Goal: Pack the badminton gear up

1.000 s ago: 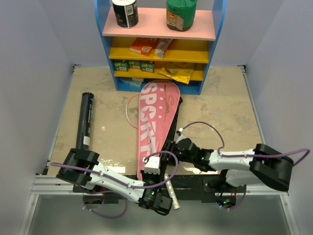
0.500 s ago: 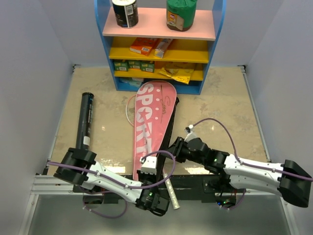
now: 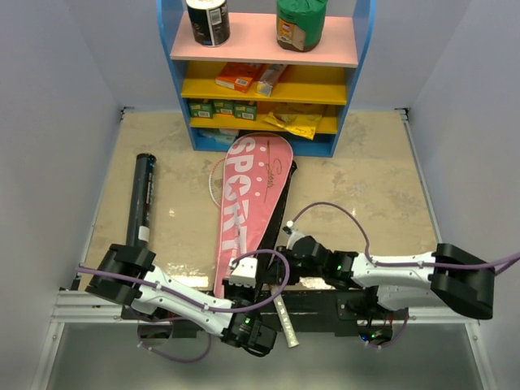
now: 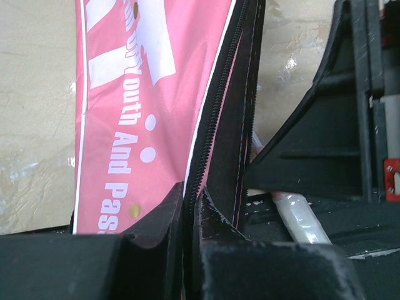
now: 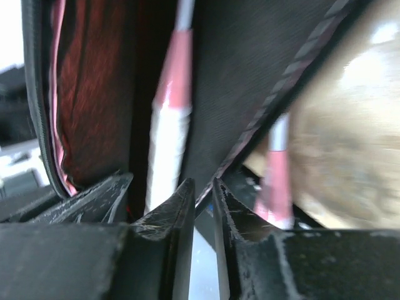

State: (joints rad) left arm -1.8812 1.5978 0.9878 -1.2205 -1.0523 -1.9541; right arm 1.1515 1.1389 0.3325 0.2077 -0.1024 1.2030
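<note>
Your left gripper (image 4: 192, 215) is pinched tight on the pink bag (image 3: 248, 191) at its 6 o'clock end, and the bag runs toward 1 o'clock. Right gripper (image 5: 203, 200) is nearly closed at the 3 o'clock flap. Gripping? Can't tell. Racket handle (image 5: 167, 144) sits inside, dead ahead.

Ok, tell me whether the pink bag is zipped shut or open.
Open: the zipper of the pink bag gapes at its narrow end, and a white racket handle shows inside.
</note>
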